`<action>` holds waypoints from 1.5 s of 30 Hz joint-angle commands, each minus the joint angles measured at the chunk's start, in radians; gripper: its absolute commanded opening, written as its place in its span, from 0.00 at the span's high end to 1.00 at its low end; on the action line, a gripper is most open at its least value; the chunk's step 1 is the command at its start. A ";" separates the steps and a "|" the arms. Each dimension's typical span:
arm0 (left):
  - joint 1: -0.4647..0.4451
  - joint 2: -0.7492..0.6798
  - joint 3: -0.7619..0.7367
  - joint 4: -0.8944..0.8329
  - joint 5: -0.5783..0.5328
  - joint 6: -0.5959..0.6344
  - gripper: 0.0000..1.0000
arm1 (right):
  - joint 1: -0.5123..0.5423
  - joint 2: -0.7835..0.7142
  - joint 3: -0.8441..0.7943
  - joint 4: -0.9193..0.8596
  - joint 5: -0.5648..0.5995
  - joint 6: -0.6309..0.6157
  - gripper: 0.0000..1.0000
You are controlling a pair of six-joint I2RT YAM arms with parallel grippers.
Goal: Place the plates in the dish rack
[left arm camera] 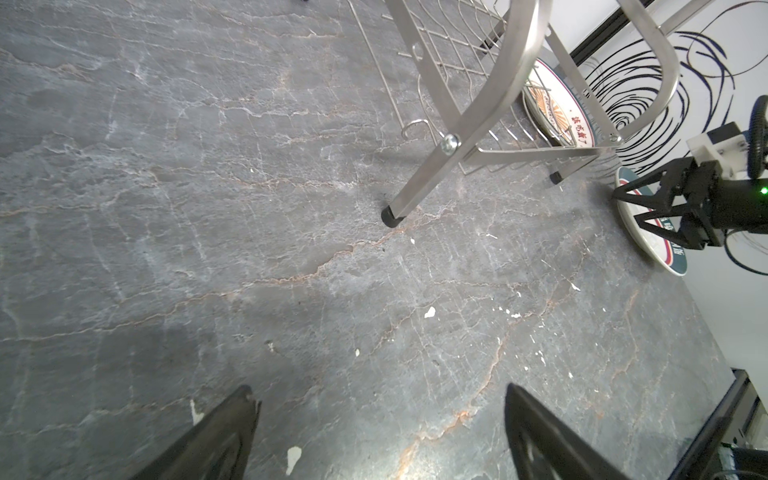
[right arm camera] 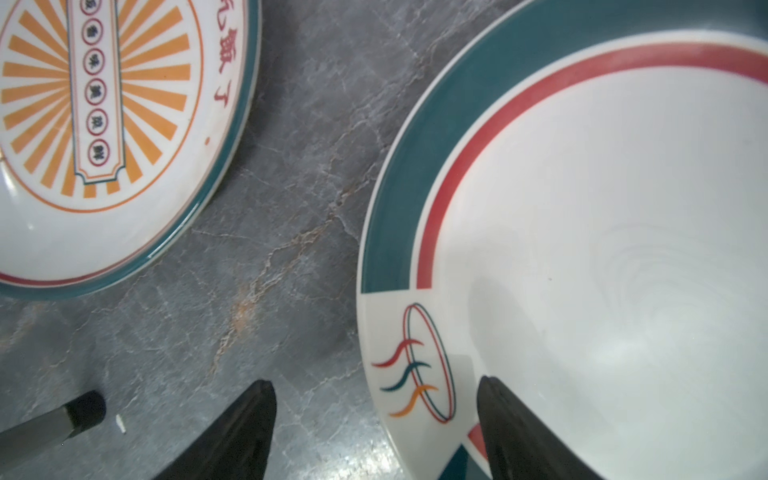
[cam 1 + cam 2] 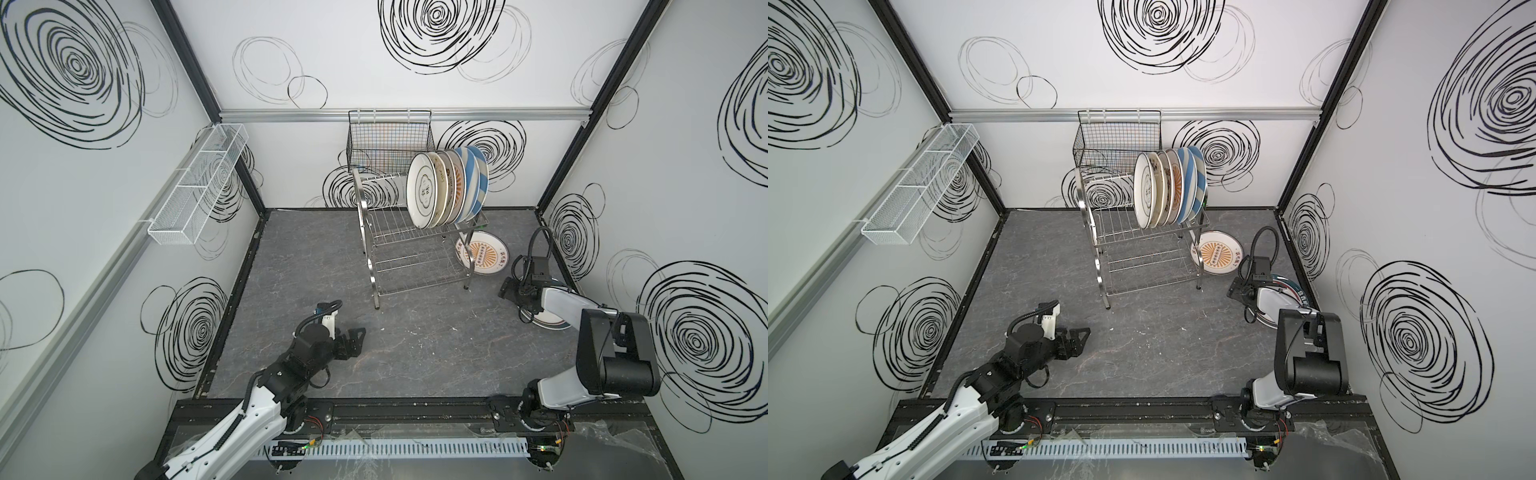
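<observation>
top views: rack [image 3: 415,257] stood at the back of the table [image 3: 316,374]; a row of plates [image 3: 432,191] stood on edge in its upper slots, packed to one end, judged so to leave free slots for the rest; two lay unloaded, sunburst plate [image 3: 484,255] flat by the rack's foot and green plate [image 3: 1287,286] flat near it, largely under the right arm; right gripper [image 3: 508,292] sat low at that plate's edge; left gripper [image 3: 356,335] lay well apart.

left wrist: left jaws stood wide and empty over bare table, judged parked clear of the work; characters on green plate's band too blurred to read.

right wrist: jaws stood wide, one finger [image 2: 241,428] outside the rim over table, the other [image 2: 519,428] over the plate's well; rim between them, not pinched, nothing held; judged a rim pinch in preparation, a flat plate offering no other hold; sunburst plate bore red chinese characters, "饭了" legible, and circled ones in its panel; green plate bore an oval emblem with three wavy strokes; no brand seen.
</observation>
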 commanded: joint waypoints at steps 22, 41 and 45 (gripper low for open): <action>-0.008 -0.005 -0.005 0.035 0.003 0.013 0.04 | 0.025 -0.079 -0.101 -0.003 -0.217 0.025 0.19; -0.009 -0.008 -0.004 0.032 -0.004 0.015 0.04 | 0.340 -0.384 -0.299 -0.042 -0.290 0.199 0.19; -0.010 -0.012 0.000 0.026 -0.007 0.003 0.04 | 0.447 -0.414 -0.337 -0.017 -0.303 0.266 0.19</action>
